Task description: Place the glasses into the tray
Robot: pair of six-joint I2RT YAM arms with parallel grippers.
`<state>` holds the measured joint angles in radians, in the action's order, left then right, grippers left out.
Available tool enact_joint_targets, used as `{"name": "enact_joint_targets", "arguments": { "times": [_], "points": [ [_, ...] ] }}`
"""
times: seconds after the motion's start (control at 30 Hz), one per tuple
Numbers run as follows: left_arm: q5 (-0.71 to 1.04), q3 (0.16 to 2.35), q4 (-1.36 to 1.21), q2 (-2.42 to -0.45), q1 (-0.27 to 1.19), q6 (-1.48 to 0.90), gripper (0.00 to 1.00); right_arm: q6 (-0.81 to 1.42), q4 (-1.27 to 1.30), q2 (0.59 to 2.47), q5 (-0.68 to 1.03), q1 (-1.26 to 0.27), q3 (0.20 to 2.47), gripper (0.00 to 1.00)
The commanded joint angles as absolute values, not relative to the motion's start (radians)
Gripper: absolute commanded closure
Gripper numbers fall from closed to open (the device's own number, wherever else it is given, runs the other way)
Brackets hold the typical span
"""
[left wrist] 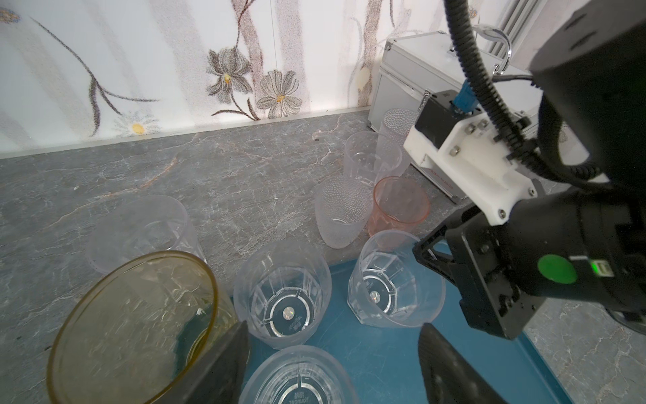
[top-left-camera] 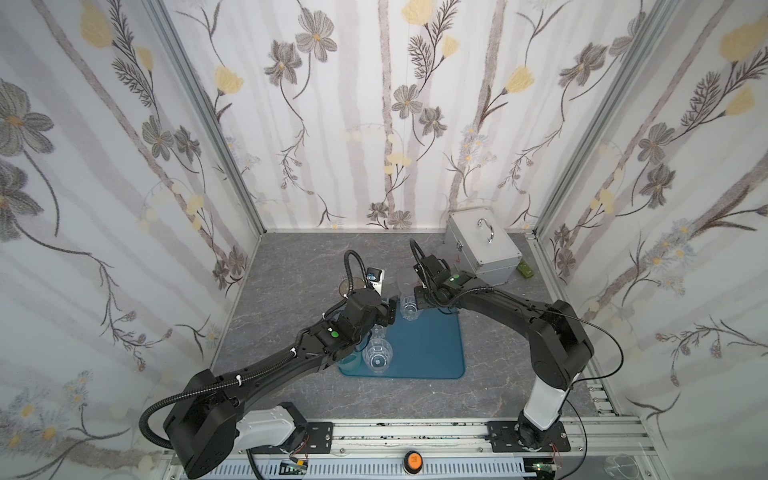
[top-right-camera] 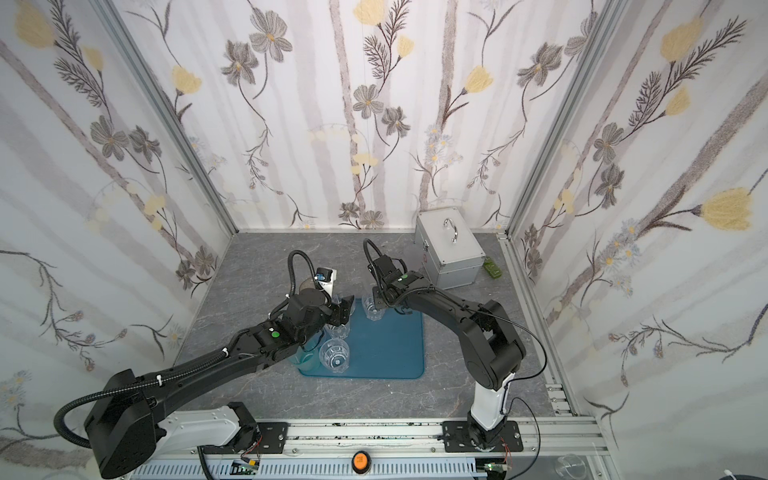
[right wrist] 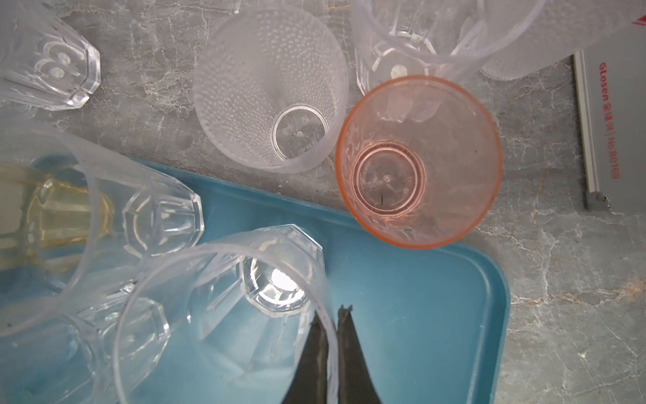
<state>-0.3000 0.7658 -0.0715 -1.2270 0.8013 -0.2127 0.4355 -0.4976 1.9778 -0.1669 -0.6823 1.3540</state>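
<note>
Right wrist | right claw (right wrist: 331, 313) pinches clear glass (right wrist: 223, 307) rim | above tray (right wrist: 437, 314)

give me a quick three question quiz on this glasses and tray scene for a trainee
1. True or false: the left gripper is shut on a glass.
2. What does the right gripper pinch? A nothing; B the rim of a clear faceted glass; C the rim of the tray.
3. On what does the pink glass stand?
Key: 1 false, it is open and holds nothing. 2 B. 3 the table, just beside the tray.
</note>
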Motion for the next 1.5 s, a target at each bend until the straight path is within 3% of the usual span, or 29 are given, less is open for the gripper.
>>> {"name": "enact_joint_targets", "arguments": {
  "times": [0.0,0.63,0.93,1.2,1.47],
  "points": [
    [-0.332,0.758,-0.106,-1.214,0.801,-0.212,0.22,0.425,-0.505,1.99,-0.187,-0.682,1.368,0.98],
    [-0.365,0.753,-0.107,-1.143,0.758,-0.233,0.21,0.438,-0.496,1.991,-0.139,-0.69,1.378,0.78],
    [-0.154,0.815,-0.033,-1.132,0.478,-0.327,0.22,0.451,-0.489,1.864,-0.089,-0.685,1.345,0.63],
    [-0.044,0.984,0.104,-1.329,0.161,-0.397,0.23,0.478,-0.459,1.688,-0.081,-0.672,1.177,0.6],
    [0.073,1.141,0.121,-1.653,0.086,-0.424,0.29,0.475,-0.498,1.687,-0.064,-0.675,1.179,0.6]
  ]
}}
